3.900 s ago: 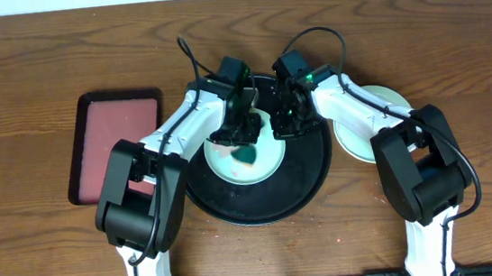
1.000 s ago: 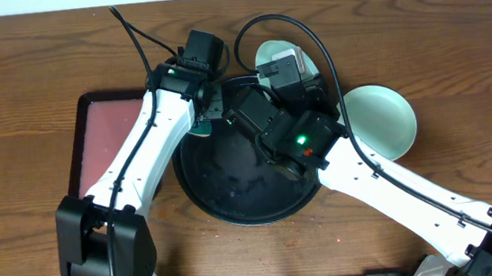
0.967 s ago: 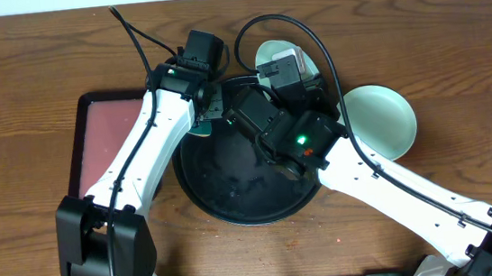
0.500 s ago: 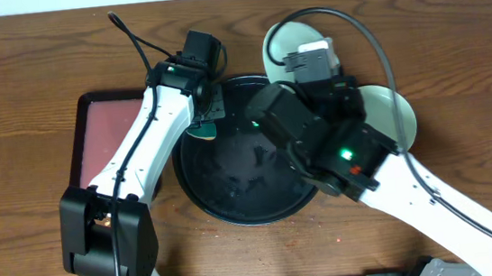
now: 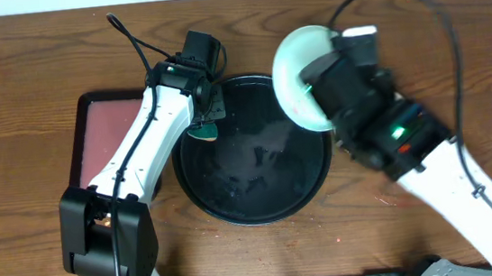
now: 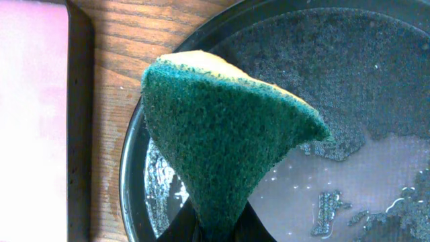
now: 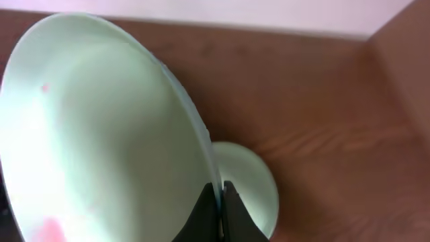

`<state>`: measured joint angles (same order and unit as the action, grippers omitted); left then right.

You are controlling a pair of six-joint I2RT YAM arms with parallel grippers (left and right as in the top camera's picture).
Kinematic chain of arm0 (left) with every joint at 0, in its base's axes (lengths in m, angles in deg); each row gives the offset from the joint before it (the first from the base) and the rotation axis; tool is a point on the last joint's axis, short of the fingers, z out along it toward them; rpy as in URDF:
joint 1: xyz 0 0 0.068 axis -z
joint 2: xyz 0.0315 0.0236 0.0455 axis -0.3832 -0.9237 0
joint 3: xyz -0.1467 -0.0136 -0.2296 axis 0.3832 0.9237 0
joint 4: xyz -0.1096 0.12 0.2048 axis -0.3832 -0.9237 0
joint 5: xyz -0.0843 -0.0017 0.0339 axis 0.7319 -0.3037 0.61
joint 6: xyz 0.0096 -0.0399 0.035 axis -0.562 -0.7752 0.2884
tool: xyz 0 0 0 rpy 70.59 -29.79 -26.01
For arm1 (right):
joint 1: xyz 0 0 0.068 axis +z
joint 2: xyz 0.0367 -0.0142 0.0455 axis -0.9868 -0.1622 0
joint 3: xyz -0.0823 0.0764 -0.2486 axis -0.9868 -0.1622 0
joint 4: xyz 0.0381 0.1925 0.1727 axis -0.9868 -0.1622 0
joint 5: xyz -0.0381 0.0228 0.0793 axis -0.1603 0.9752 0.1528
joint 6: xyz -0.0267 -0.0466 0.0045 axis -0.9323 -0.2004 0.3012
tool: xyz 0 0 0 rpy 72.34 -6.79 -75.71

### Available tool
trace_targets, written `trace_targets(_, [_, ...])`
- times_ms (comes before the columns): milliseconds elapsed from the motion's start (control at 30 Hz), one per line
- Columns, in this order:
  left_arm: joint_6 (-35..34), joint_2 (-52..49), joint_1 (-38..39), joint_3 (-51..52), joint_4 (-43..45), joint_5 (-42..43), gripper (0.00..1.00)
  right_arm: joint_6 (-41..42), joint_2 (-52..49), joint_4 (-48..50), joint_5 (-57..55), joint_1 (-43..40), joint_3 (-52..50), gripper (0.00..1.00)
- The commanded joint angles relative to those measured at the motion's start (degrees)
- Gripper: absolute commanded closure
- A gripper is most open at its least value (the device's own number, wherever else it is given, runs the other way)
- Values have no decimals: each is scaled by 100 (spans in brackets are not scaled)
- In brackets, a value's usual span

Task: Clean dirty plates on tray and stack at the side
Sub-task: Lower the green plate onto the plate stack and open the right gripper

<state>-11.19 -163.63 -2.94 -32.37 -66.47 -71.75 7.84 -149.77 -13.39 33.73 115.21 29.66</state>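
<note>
My right gripper [image 5: 324, 78] is shut on the rim of a light mint-blue plate [image 5: 301, 65] and holds it tilted, high above the back right edge of the black tray [image 5: 255, 187]. In the right wrist view the jaws [image 7: 219, 196] pinch the plate [image 7: 101, 121], which shows faint pink smears. Another pale plate [image 7: 247, 191] lies on the table below it; the right arm hides it from overhead. My left gripper [image 5: 207, 113] is shut on a green sponge [image 5: 201, 130], [image 6: 222, 128] over the tray's wet, foamy back left rim [image 6: 134, 168].
A dark-red rectangular tray [image 5: 106, 142] lies to the left of the black tray and also shows in the left wrist view [image 6: 33, 121]. The right arm crosses the table's right side. Bare wood lies at the back and front left.
My right arm has lifted the mint plate off the black tray and swung it up and to the right. My left gripper has moved up and to the back left with the sponge.
</note>
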Motion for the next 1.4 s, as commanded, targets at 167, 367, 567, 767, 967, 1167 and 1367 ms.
trace_targets(167, [-33, -48, -28, -68, -17, -9, 92, 131, 140, -271, 3071, -2076, 15, 99])
trace_targets(367, [-33, -48, -28, -68, -17, -9, 92, 146, 24, -970, 3139, -3390, -48, 99])
trace_targets(567, [-33, -48, -28, -68, -13, -9, 92, 146, -81, -697, 3108, -3945, -741, 99])
trace_targets(767, [-33, -48, -28, -68, -15, -11, 92, 153, -205, 345, 3110, -3976, -1987, 99])
trace_targets(967, [-33, -48, -28, -68, -13, -11, 92, 151, -225, 870, 3110, -3976, -2435, 96])
trace_targets(1167, [44, -42, -31, -70, -17, -11, 92, 81, -223, 1036, 3438, -3969, -2426, 81])
trace_targets(1367, [225, 184, -304, -111, -323, -13, 93, -339, -223, 1139, 4354, -3886, -2120, 64])
